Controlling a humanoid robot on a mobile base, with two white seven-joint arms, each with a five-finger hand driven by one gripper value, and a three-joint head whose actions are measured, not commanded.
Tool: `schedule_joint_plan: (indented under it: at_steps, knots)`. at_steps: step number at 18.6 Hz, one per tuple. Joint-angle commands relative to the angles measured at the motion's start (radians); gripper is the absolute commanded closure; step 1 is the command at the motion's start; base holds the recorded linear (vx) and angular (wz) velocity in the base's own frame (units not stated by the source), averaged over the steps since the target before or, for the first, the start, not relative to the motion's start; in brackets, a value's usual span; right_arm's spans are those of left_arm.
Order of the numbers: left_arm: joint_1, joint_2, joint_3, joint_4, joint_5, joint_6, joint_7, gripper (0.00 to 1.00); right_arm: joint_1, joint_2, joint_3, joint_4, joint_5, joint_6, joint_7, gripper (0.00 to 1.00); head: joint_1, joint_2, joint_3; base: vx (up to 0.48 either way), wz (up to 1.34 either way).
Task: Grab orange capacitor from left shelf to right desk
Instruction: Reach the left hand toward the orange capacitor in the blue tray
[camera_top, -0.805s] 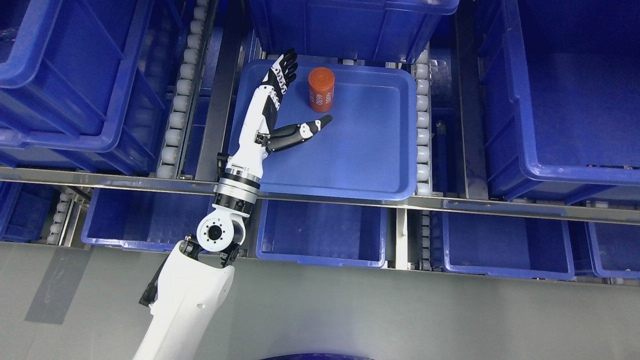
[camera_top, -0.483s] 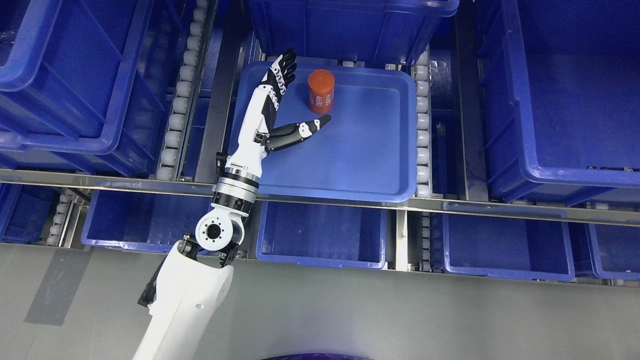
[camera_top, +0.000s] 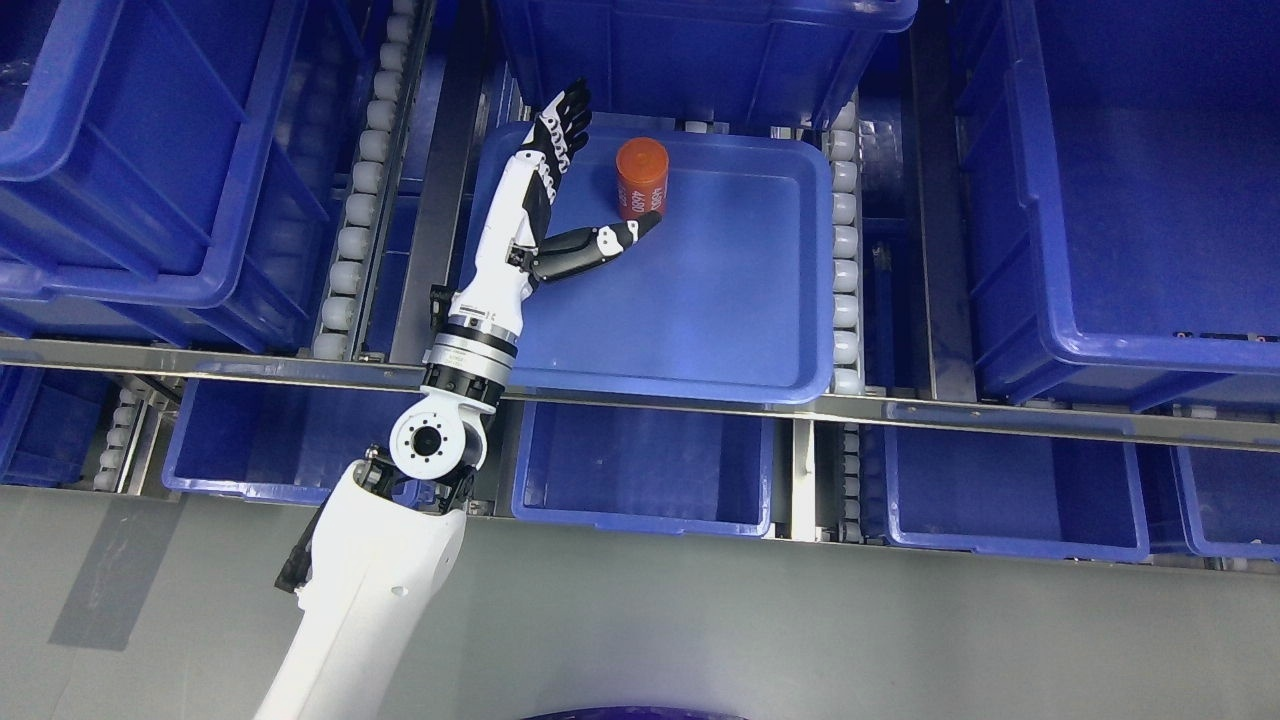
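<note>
The left hand (camera_top: 560, 190) reaches into the blue tray (camera_top: 720, 330), its fingers (camera_top: 565, 125) spread left of the orange capacitor (camera_top: 641, 178). The thumb sits just below the capacitor, apparently to bracket it for a grasp; nothing is held.

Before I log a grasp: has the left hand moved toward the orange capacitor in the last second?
Yes. The left hand has slid deeper into the tray; its thumb now reaches the orange capacitor.

Orange capacitor (camera_top: 642, 178): orange-red body, white print on the side. Tray (camera_top: 720, 310) at frame centre: solid blue. Bins (camera_top: 120, 200) at upper left, right and along the lower row: same blue. Left hand (camera_top: 560, 190): white shell, black fingers (camera_top: 566, 118) with white markings. Shelf rollers (camera_top: 352, 240): off-white. Shelf rails (camera_top: 1000, 415): bare grey metal. Floor (camera_top: 800, 630) at bottom: plain grey.
</note>
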Motion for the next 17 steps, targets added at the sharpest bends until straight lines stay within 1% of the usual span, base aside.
schedule_joint_plan:
  at_steps: [1, 5, 7, 11, 14, 17]
  knots:
    - [-0.024, 0.017, 0.031, 0.061, -0.002, 0.017, 0.001, 0.01, 0.033, -0.017, -0.011, -0.023, 0.000, -0.002, -0.004, 0.00, 0.0000, 0.000, 0.000, 0.000, 0.00]
    - [-0.022, 0.017, 0.054, 0.100, -0.002, 0.024, 0.000, 0.01, 0.033, -0.017, -0.011, -0.023, 0.000, -0.002, -0.003, 0.00, 0.0000, 0.000, 0.000, 0.000, 0.00]
    - [-0.027, 0.017, 0.049, 0.122, -0.002, 0.047, -0.003, 0.01, 0.033, -0.017, -0.011, -0.023, 0.000, -0.002, -0.003, 0.00, 0.0000, 0.000, 0.000, 0.000, 0.00]
    - [-0.068, 0.017, 0.020, 0.199, -0.002, 0.050, -0.104, 0.01, 0.033, -0.017, -0.011, -0.023, 0.000, -0.002, -0.003, 0.00, 0.0000, 0.000, 0.000, 0.000, 0.00]
    - [-0.100, 0.017, -0.027, 0.234, -0.005, 0.051, -0.112, 0.02, 0.033, -0.017, -0.011, -0.023, 0.000, -0.002, -0.004, 0.00, 0.0000, 0.000, 0.000, 0.000, 0.00]
    - [-0.148, 0.017, -0.027, 0.303, -0.025, 0.048, -0.112, 0.02, 0.033, -0.017, -0.012, -0.023, 0.000, -0.002, -0.004, 0.00, 0.0000, 0.000, 0.000, 0.000, 0.00]
